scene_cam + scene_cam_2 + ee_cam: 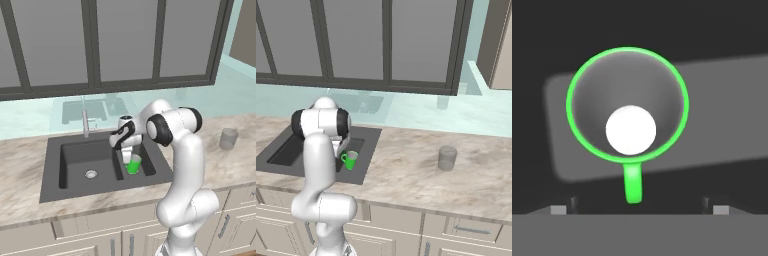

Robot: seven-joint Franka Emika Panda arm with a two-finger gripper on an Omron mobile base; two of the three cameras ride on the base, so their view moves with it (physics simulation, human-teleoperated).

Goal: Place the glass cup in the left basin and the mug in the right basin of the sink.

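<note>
The green mug [133, 164] stands upright in the narrow right basin [148, 165] of the dark sink [50, 172]. My gripper [127, 154] hangs just above it, open, with nothing between the fingers. In the hand view I look straight down into the mug [628, 105]; its handle points toward my gripper [639, 207], whose fingertips [559, 209] stand wide apart. From the right base view the mug [349, 160] peeks out beside my arm. The glass cup [228, 139] [447, 158] stands on the counter to the right of the sink. The wide left basin [82, 157] holds nothing but its drain.
A slim silver faucet [85, 122] rises behind the sink. Marble counter [22, 175] runs on both sides, with a pale teal backsplash behind. My own arm [182, 165] stands in front of the sink.
</note>
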